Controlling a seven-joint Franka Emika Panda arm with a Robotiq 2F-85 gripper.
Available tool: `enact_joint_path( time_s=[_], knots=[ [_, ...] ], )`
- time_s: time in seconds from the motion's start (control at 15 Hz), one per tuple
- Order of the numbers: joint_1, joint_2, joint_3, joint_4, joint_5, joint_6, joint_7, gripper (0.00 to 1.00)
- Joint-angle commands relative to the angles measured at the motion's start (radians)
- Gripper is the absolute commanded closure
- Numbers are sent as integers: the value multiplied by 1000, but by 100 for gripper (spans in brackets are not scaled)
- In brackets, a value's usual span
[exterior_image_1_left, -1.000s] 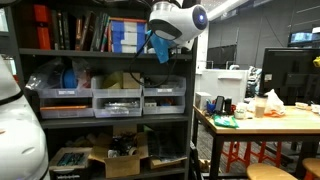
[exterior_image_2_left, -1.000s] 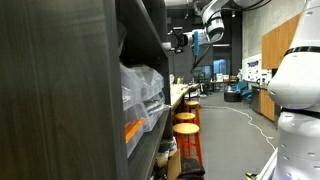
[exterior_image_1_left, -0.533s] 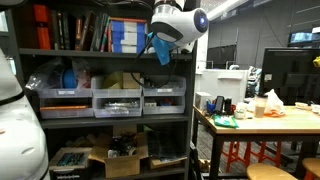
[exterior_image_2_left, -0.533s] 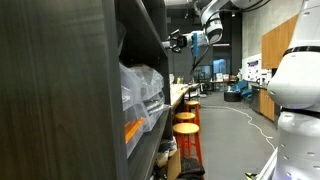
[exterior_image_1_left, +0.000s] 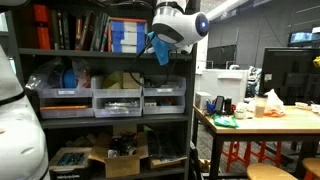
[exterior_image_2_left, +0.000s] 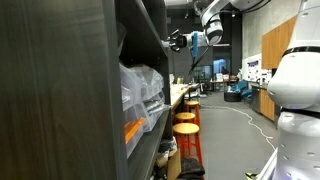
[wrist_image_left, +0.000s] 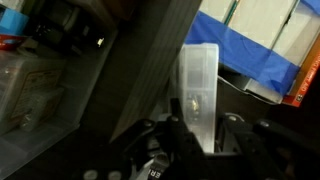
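Gripper (exterior_image_1_left: 160, 47) at 12 o'clock, beside shelf unit (exterior_image_1_left: 100, 51) top board | claw clamped on clear plastic piece (wrist_image_left: 198, 78) | blue binders (wrist_image_left: 255, 60) at its 2 o'clock | judged just grasped: piece not yet lifted

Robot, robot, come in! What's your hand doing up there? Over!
Robot hand up high by the dark metal shelf unit, grip unclear. A clear plastic block at its tip. Close behind, blue-and-white boxes.
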Motion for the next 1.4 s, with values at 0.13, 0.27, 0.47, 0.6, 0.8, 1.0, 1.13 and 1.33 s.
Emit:
enact_joint_path(
  time_s=[0.13, 0.27, 0.47, 0.6, 0.8, 1.0, 1.13, 1.33],
  knots=[
    [-34, -26, -17, -23, 3, -85, -5, 93],
    [-59, -32, -40, -22, -13, -121, 0, 93],
    [-105, -37, -86, -7, -40, -213, 7, 93],
    [-142, -39, -124, 9, -66, -276, 12, 93],
    [-192, -29, -178, 41, -102, -358, 19, 93],
    [-231, -9, -226, 73, -128, -432, 22, 93],
    [-249, 0, -246, 88, -154, -464, 31, 93],
    [-264, 13, -260, 95, -198, -488, 38, 93]
  ],
)
